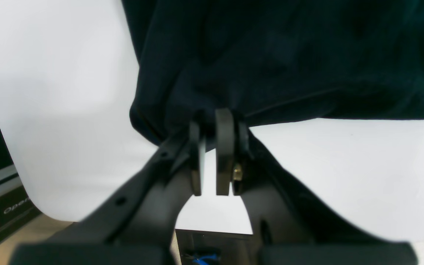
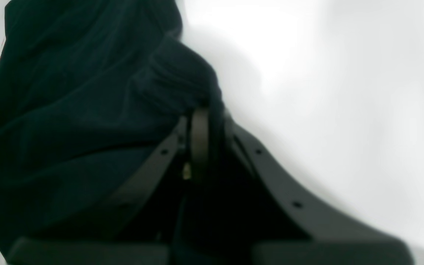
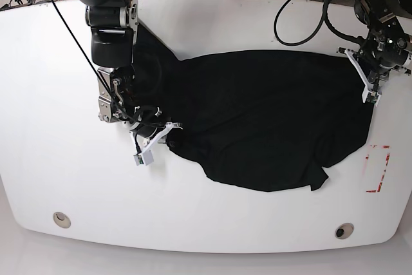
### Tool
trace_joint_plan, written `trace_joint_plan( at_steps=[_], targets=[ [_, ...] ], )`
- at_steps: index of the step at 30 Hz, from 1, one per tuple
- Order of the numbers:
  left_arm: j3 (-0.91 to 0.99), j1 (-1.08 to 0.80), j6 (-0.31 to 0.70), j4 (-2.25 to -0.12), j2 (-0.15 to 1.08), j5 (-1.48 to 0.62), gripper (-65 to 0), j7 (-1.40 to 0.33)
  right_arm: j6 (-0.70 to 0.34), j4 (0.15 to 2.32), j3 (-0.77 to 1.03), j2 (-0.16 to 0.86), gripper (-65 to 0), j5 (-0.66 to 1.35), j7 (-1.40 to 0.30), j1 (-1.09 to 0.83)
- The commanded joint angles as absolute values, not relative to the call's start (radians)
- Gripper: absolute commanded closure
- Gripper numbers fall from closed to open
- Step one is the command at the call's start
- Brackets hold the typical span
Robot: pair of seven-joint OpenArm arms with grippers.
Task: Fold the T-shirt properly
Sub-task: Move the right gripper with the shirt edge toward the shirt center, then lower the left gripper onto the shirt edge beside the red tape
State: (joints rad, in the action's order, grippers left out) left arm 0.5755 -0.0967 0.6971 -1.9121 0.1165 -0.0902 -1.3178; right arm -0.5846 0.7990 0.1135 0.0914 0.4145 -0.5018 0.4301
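Nearest you in the base view, the front rim of the white table is bare from 7 to 5 o'clock, with two small round fittings set into it at either end, so you have open surface all along that edge. Just above it, toward 4 o'clock, a red marked outline sits near the right rim.

Your black T-shirt lies spread across the middle and right of the table, rumpled, its lower hem curving down to a loose corner at about 5 o'clock. Wide white room lies at 9 o'clock, left of the cloth.

Your right gripper is at the shirt's left edge, around 8 o'clock from centre; in its wrist view the jaws are pinched together on a bunched fold of the fabric. Your left gripper is at the shirt's right edge, around 2 o'clock, jaws shut but empty well above the cloth, which lies beneath the fingertips in its wrist view.

Farthest off, black cables loop over the table's back rim at 1 o'clock.
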Motion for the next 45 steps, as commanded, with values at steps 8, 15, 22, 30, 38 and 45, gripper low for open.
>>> trace_joint_plan(
  at_steps=[8, 15, 22, 30, 38, 45],
  targets=[
    [0.634, -0.051, 0.698, -1.9, 0.103, -0.121, -4.9, -1.318, -0.601, 0.809, 0.115, 0.096, -2.4, 0.415, -0.495, 0.454],
    [0.68, 0.052, 0.698, -1.796, 0.073, -0.105, -23.5, -1.298, -0.6, 0.813, 0.119, 0.094, -2.1, 0.416, -0.493, 0.446],
    [0.703, 0.19, 0.698, -1.669, 0.072, -0.106, -36.9, -1.27, -0.599, 0.846, 0.121, 0.093, -1.9, 0.415, -0.49, 0.436],
    [0.719, 0.308, 0.698, -1.549, 0.09, -0.106, -39.3, -1.248, -0.601, 0.967, 0.12, 0.092, -2.0, 0.418, -0.503, 0.398],
    [0.725, 0.369, 0.698, -1.543, 0.118, -0.092, -41.9, -1.249, -0.591, 1.134, 0.128, 0.089, -2.0, 0.414, -0.531, 0.331],
    [0.727, 0.462, 0.698, -1.431, 0.148, -0.1, -42.3, -1.238, -0.585, 1.184, 0.128, 0.084, -2.0, 0.409, -0.544, 0.3]
  ],
)
